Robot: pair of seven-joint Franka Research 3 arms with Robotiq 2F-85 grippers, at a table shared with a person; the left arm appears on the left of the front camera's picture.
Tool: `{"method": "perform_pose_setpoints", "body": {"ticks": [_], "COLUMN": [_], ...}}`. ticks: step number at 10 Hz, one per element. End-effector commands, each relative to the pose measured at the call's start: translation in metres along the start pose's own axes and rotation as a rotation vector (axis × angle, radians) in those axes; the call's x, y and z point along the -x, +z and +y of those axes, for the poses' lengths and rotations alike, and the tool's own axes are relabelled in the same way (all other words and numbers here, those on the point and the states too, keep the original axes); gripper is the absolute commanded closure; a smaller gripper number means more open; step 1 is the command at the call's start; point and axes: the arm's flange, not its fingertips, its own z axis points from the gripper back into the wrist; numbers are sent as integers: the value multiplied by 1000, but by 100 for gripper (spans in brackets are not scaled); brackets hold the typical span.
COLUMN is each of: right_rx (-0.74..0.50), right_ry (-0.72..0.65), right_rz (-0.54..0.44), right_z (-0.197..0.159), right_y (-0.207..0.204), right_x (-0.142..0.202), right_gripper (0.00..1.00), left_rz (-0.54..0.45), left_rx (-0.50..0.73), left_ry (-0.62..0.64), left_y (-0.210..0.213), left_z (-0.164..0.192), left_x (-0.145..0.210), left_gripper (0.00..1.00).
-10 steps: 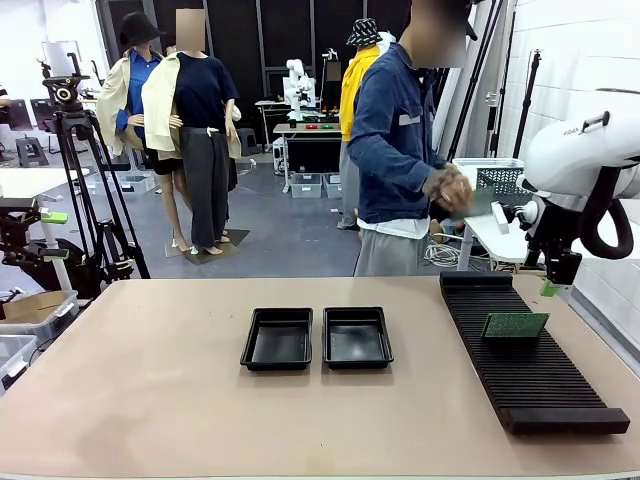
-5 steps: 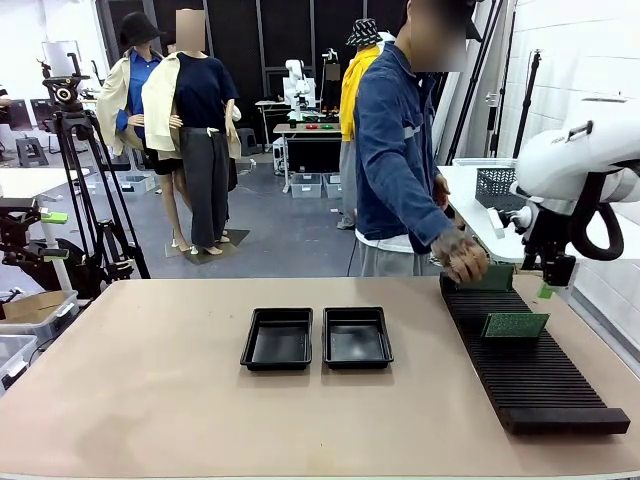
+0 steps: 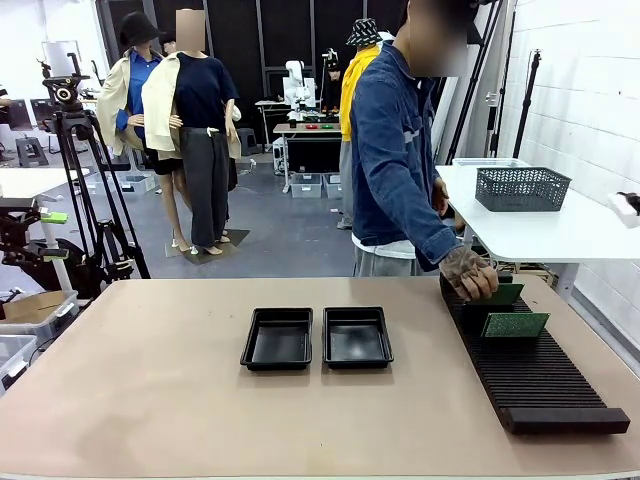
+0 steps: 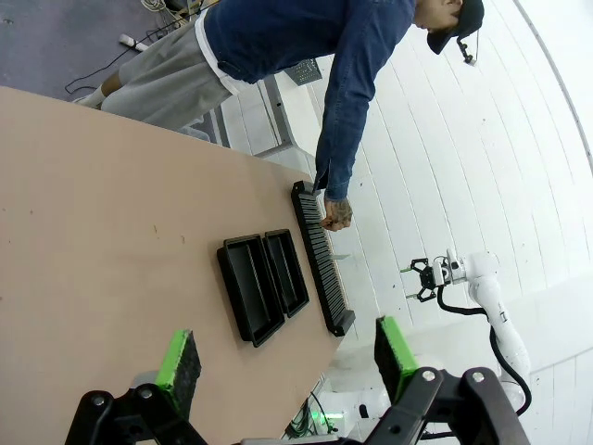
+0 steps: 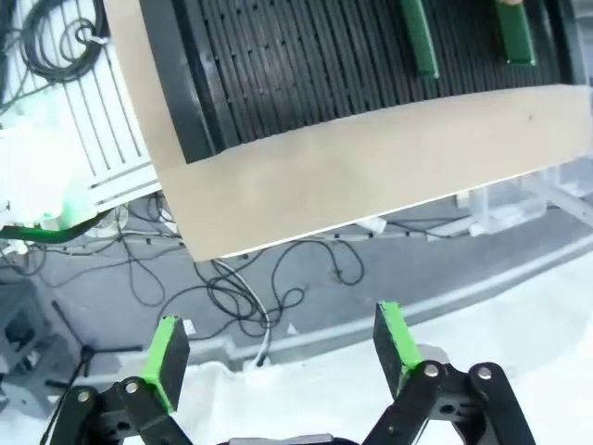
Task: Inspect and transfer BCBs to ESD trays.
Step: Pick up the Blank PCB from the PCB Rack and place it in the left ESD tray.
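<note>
BCB (image 3: pixel 515 324) on edge in rack (image 3: pixel 540 385), long axis crosswise; left gripper (image 4: pixel 287 357), right gripper (image 5: pixel 275 345) wide.

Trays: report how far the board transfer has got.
Done: nothing; the left tray and right tray are empty. In hand: the person's hand grips a board at the rack, beside a second board standing in it. Left: inspecting both and moving them to the trays; the left gripper and right gripper are open, holding nothing.
</note>
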Motion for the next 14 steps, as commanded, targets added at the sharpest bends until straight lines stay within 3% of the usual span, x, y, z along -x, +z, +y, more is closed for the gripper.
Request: {"method": "perform_pose_setpoints", "body": {"ticks": [1, 14], "right_rx": [8, 8], "right_ry": [-1, -1], "right_rz": [16, 16], "right_z": [-5, -5], "right_y": [4, 4], "right_x": [-13, -13], "right_gripper": [0, 0], "left_rz": [4, 4], "left_rx": [-13, -13], "left_ry": [13, 13], "left_y": [1, 1], "left_z": [-2, -2], "left_x": [0, 0], "left_gripper": [0, 0]}}
